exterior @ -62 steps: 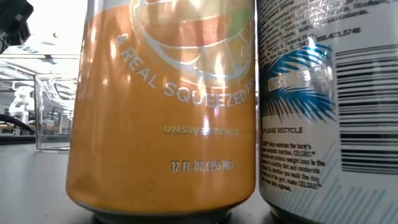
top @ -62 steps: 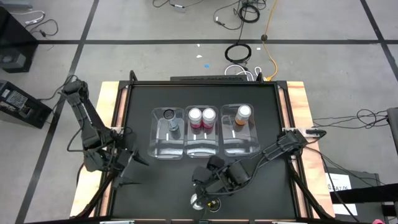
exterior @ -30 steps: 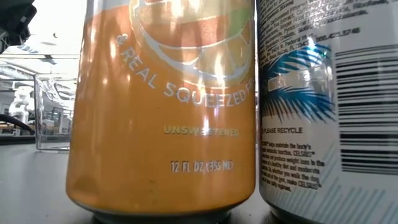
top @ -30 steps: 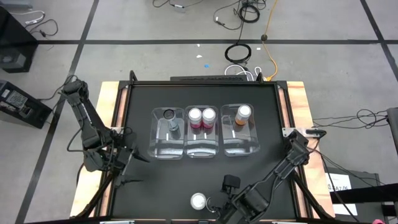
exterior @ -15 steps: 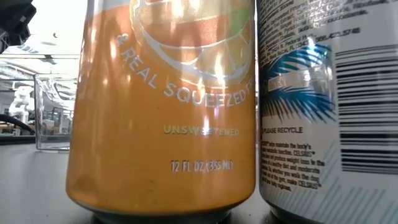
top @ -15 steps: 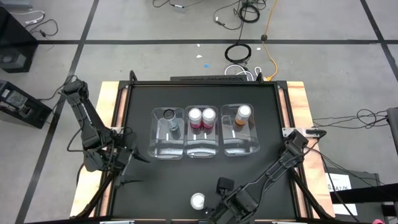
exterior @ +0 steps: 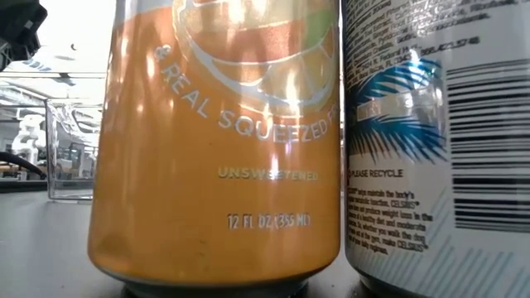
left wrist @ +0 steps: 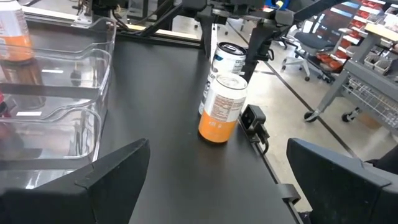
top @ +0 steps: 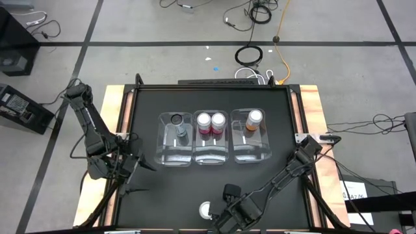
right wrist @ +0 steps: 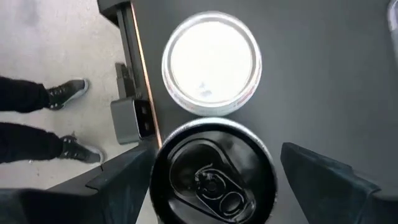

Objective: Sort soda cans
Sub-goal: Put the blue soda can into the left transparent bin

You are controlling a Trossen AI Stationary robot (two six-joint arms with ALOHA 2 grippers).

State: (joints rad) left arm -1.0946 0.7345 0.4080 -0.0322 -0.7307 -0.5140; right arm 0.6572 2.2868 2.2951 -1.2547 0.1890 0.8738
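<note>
Two cans stand side by side at the table's near edge: an orange can (top: 207,209) (exterior: 215,141) (right wrist: 211,65) and a black-topped can (right wrist: 211,177) (exterior: 439,141) with a white-and-blue label. My right gripper (top: 227,212) (right wrist: 214,168) hangs above the black-topped can, pointing down. It is open, with one finger on either side of the can's top, and I see no touch. My left gripper (top: 134,172) (left wrist: 217,180) is open and empty at the table's left. The left wrist view shows both cans (left wrist: 222,106).
Three clear bins (top: 195,156) stand side by side mid-table. The left one holds a dark can (top: 177,120), the middle one two pink-red cans (top: 210,121), the right one an orange can (top: 254,118). A person's shoes (right wrist: 62,93) show on the floor past the near edge.
My right gripper has moved toward the table's left along the near edge. It has come over the black-topped can and now covers it in the high view. Both cans have stayed where they were.
</note>
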